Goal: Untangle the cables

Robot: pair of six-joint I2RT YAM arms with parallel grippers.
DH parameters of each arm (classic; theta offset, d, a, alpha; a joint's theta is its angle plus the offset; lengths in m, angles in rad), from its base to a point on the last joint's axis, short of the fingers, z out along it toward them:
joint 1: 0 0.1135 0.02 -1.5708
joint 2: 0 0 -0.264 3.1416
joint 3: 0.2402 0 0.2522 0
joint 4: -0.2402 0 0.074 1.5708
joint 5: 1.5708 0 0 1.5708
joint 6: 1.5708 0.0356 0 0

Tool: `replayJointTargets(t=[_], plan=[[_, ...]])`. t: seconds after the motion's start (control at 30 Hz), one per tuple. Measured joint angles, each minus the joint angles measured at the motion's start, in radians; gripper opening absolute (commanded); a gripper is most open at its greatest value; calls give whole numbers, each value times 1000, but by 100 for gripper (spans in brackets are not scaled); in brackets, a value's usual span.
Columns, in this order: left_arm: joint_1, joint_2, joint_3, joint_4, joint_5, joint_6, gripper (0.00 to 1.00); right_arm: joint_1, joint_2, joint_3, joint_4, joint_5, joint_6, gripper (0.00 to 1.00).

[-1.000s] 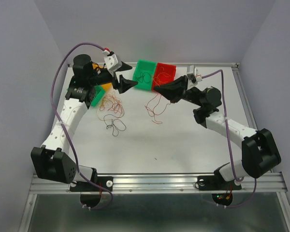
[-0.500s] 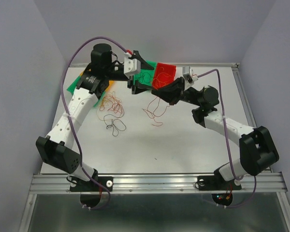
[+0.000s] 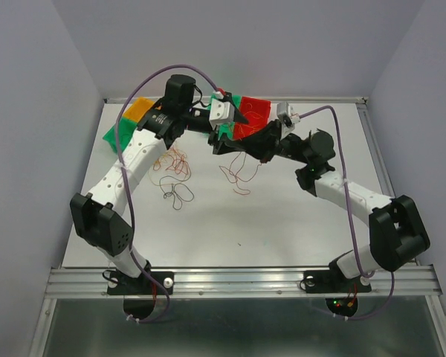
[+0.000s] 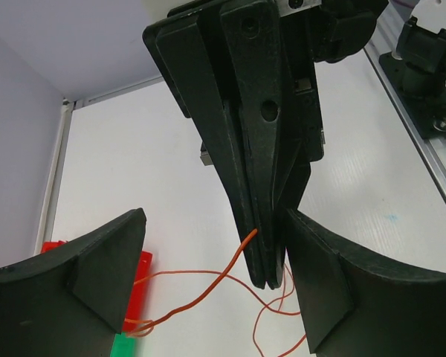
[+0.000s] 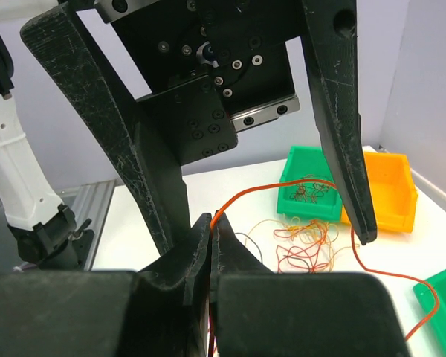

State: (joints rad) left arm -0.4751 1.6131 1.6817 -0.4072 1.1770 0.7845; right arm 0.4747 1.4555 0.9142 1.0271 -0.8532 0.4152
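My right gripper (image 5: 212, 222) is shut on a thin orange-red cable (image 5: 264, 190), which runs on out of its tips in a loop. In the top view it (image 3: 236, 146) sits at the back centre, and the cable (image 3: 238, 175) hangs in loops to the table. My left gripper (image 4: 214, 223) is open and empty, and its fingers (image 4: 82, 282) straddle the right gripper's shut tips and the held cable (image 4: 201, 297). In the top view the left gripper (image 3: 220, 145) is right beside the right one. A loose tangle of red and orange cables (image 3: 175, 165) and a dark loop (image 3: 180, 195) lie to the left.
A red bin (image 3: 256, 111) with a green bin's edge (image 3: 236, 100) beside it stands at the back centre. An orange bin (image 3: 139, 109) and a green bin (image 3: 116, 134) stand at the back left, and both show in the right wrist view (image 5: 385, 186) (image 5: 291, 192).
My left arm has swung right from the back-left bins to the centre, so its open jaws now straddle the right gripper's tips. The right gripper barely moved, still holding the cable.
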Motion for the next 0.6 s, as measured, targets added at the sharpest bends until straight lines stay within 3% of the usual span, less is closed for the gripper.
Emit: replayJointTargets(t=[0.4, 0.6], plan=[[102, -99, -120, 150, 58, -182, 87, 0, -45, 0, -5, 42, -64, 1], [82, -99, -151, 216, 71, -260, 87, 0, -45, 0, -6, 42, -65, 1]])
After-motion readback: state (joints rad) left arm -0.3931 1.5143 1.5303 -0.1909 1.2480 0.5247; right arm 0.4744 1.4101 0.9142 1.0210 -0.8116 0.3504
